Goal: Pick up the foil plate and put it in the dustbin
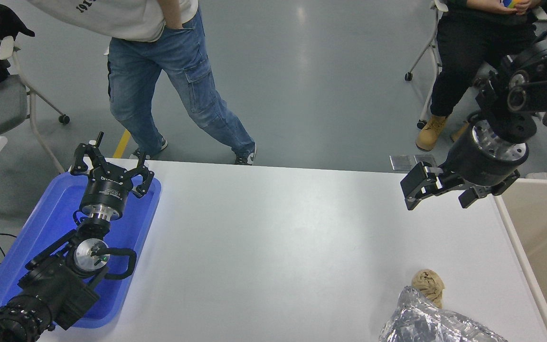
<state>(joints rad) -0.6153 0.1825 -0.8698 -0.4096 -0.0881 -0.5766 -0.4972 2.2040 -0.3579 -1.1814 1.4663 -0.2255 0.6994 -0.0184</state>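
The foil plate (437, 325), shiny and wrinkled, lies at the table's near right edge and is partly cut off by the picture's bottom. The dustbin (517, 240), beige inside with a thick off-white rim, stands against the table's right side. My right gripper (440, 195) hangs open above the far right of the table, close to the dustbin's far corner and well beyond the foil plate, with nothing between its fingers. Parked at the lower left over a blue tray, my left gripper (110, 162) is open and empty.
A small tan paper wad (428, 284) touches the foil plate's far side. The blue tray (48, 223) lies at the table's left edge. One person (169, 66) walks past the far side. Another person (473, 52) sits at the far right.
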